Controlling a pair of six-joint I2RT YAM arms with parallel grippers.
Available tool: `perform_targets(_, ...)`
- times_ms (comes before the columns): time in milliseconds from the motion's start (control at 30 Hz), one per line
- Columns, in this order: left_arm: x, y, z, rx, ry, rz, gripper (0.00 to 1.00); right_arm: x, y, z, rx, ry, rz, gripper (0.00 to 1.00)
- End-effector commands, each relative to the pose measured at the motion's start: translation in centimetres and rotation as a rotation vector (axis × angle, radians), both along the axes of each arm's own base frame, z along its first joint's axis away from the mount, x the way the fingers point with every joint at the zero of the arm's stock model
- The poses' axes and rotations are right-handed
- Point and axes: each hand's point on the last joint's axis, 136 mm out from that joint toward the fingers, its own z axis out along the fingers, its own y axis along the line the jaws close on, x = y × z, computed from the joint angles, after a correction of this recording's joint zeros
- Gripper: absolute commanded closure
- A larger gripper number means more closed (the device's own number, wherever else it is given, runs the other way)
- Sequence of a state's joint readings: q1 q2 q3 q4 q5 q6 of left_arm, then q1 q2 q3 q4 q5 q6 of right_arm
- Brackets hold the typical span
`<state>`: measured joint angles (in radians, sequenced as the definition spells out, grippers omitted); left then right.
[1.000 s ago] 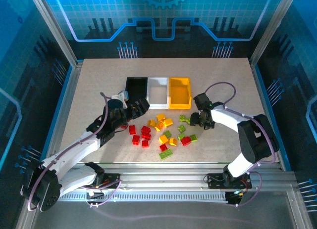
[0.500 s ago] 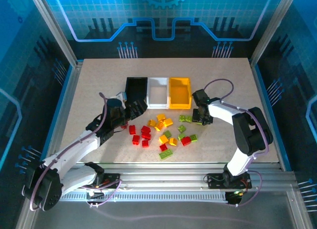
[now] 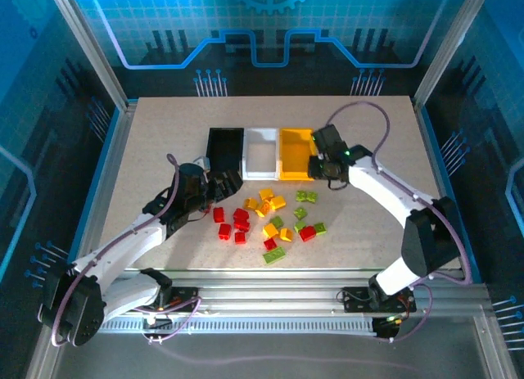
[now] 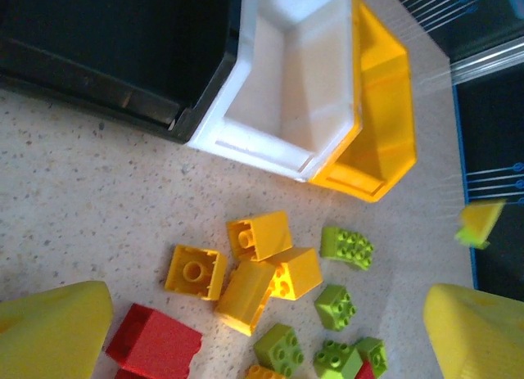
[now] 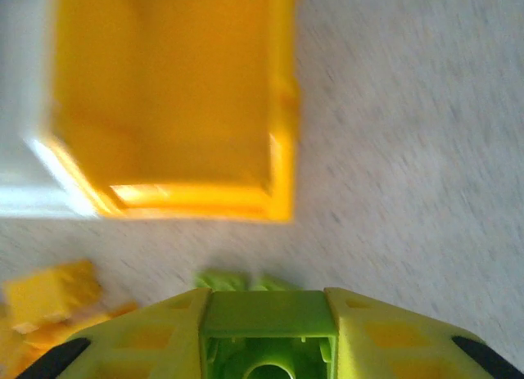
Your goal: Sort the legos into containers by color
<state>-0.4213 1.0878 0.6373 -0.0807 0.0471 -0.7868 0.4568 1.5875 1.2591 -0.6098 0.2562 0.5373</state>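
The black (image 3: 210,150), white (image 3: 262,133) and yellow (image 3: 296,176) containers stand in a row at mid-table. Red (image 3: 233,223), yellow (image 3: 264,204) and lime green legos (image 3: 305,197) lie scattered in front of them. My right gripper (image 3: 321,168) hangs by the yellow bin's near right corner. In its wrist view the right gripper (image 5: 268,301) is shut on a lime green lego (image 5: 268,315), with the yellow bin (image 5: 282,150) just ahead. My left gripper (image 3: 225,182) stands open over the pile's left side. Its yellow fingers (image 4: 49,330) flank yellow legos (image 4: 260,234) and green ones (image 4: 347,246).
The left wrist view takes in the black bin (image 4: 123,101), the white bin (image 4: 246,142) and the yellow bin (image 4: 381,109) beyond the bricks, and a red brick (image 4: 154,346) by the left finger. Bare tabletop (image 3: 377,125) lies right of and behind the bins.
The right gripper shut on a green lego at the pile's right edge, then rose and moved back toward the yellow bin. The left gripper shifted slightly and stayed open.
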Motion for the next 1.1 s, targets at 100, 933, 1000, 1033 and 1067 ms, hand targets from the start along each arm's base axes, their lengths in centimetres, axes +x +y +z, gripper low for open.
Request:
perform_targets(100, -0.8, 0.4, 0.3, 0.051, 0.035, -0.031, 0.01, 5.5, 1.7, -1.7, -0.112, 0.022, -0.028, 0.61)
perform_targets(933, -1.8, 8.1, -5.9, 0.200, 0.302, 0.295, 0.04, 4.9, 6.2, -1.3, -0.023, -0.005, 0.029, 0.30)
perform_targets(1000, -1.2, 8.1, -7.2, 0.163, 0.346, 0.310, 0.10, 4.2, 6.3, -1.5, -0.008, -0.007, 0.037, 0.30)
perform_targets(1033, -0.8, 8.0, -7.6, 0.142, 0.355, 0.312, 0.13, 4.0, 6.4, -1.5, -0.004, -0.008, 0.042, 0.30)
perform_targets(1067, -0.3, 8.0, -8.1, 0.126, 0.365, 0.321, 0.16, 3.7, 6.4, -1.4, -0.003, -0.008, 0.045, 0.30)
